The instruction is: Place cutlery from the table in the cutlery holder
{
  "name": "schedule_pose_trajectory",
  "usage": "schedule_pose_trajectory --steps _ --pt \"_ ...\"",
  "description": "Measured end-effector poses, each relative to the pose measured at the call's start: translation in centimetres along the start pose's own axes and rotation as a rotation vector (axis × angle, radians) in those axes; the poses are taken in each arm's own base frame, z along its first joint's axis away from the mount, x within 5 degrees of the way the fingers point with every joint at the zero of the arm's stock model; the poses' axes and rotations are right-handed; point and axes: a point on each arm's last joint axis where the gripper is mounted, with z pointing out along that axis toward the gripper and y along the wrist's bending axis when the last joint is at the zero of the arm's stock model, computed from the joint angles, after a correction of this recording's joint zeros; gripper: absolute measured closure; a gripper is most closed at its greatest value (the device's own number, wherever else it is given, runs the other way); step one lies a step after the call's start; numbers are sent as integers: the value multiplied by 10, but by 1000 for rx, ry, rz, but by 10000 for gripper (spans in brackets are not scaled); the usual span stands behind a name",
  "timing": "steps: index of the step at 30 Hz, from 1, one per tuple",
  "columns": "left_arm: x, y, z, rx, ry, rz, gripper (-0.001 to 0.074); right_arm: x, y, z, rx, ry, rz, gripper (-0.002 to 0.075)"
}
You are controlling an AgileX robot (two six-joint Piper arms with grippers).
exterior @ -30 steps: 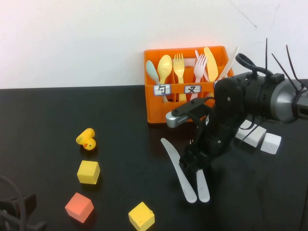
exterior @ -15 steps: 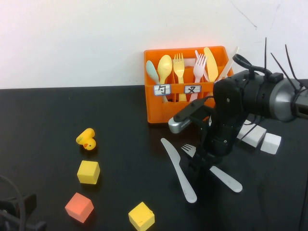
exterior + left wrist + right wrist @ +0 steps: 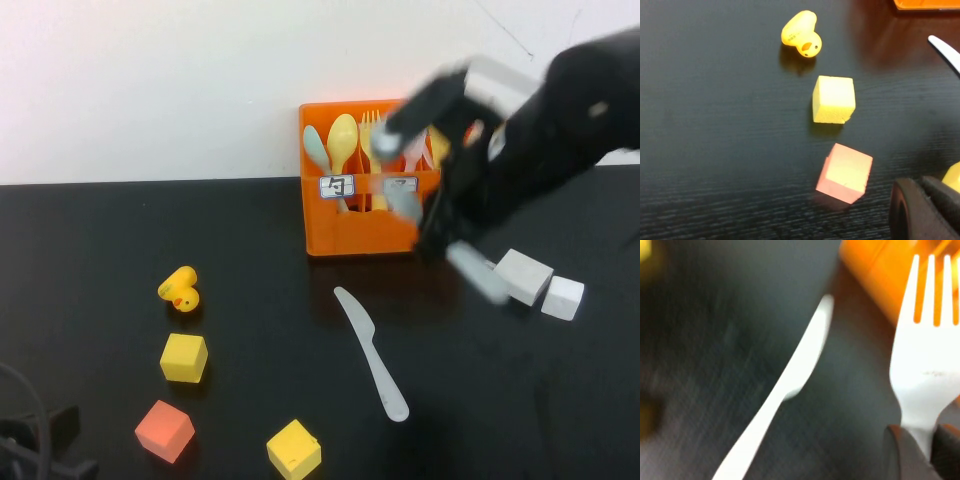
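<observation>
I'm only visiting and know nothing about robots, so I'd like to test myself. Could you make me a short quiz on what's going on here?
1. True or false: the right gripper holds a white fork near the orange cutlery holder.
2. What lies on the black table, not yet picked up? A) white knife B) pink fork C) teal spoon
3. Fill in: the left gripper hovers by the pink cube, holding ____.

Key: 1 true. 2 A. 3 nothing.
</observation>
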Motion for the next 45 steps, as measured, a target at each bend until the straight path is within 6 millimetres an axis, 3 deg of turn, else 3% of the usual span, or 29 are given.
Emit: schedule_pose_trajectory --steps 4,8,17,22,28,35,39,45 --pt "1 -1 0 16 12 -31 735 -18 -9 -27 110 -228 -24 621" --pt "0 -2 0 25 3 -34 735 -34 -17 -31 193 -413 -37 621" --pt "0 -3 0 28 2 -22 735 -60 -28 -5 306 -726 -45 624" --pt "0 -3 0 28 2 -21 735 -67 -33 19 364 -862 -56 714" --pt "0 -3 0 29 3 -22 735 -61 -42 48 344 -875 134 727" --pt "0 -3 0 31 2 -23 735 -58 -45 52 351 -862 160 728" --pt "0 -3 0 32 0 -22 736 -56 -40 42 290 -771 150 728" --pt "0 -3 0 35 -3 -22 736 -41 -20 3 135 -496 18 728"
